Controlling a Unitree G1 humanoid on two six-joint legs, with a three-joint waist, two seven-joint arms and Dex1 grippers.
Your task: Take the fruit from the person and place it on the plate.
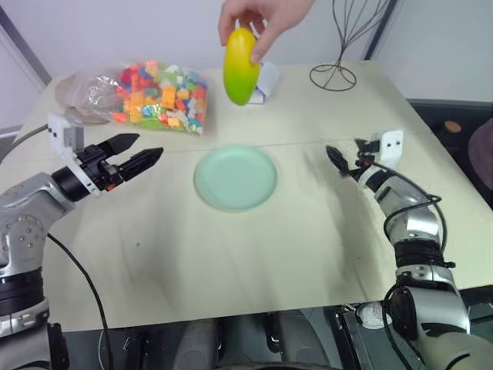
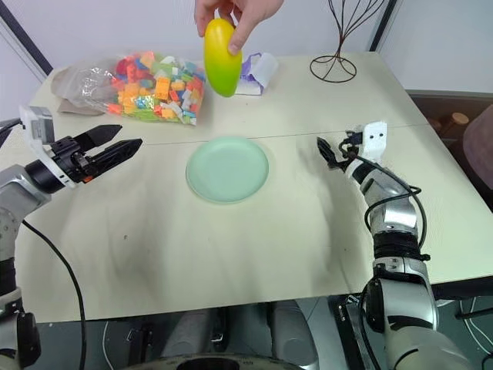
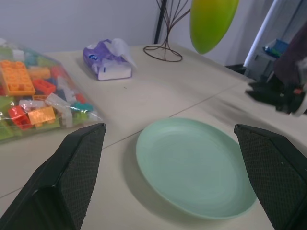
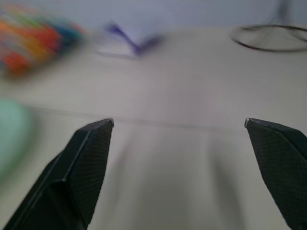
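Overhead, hand [image 1: 266, 17] held fruit [image 1: 240, 66] above table's [image 1: 231, 254] far edge; plate [image 1: 236, 178] sat bare mid-table; bag [image 1: 154, 95] held blocks; both grippers [image 1: 141, 155] [image 1: 337, 159] gaped, holding nothing.

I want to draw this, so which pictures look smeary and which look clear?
In the right wrist view everything but the gripper's fingers is smeared, even the bag of blocks. In the left eye view the right gripper, the fruit and plate look crisp. The left wrist view is clear, with a soft shadow beside the plate.
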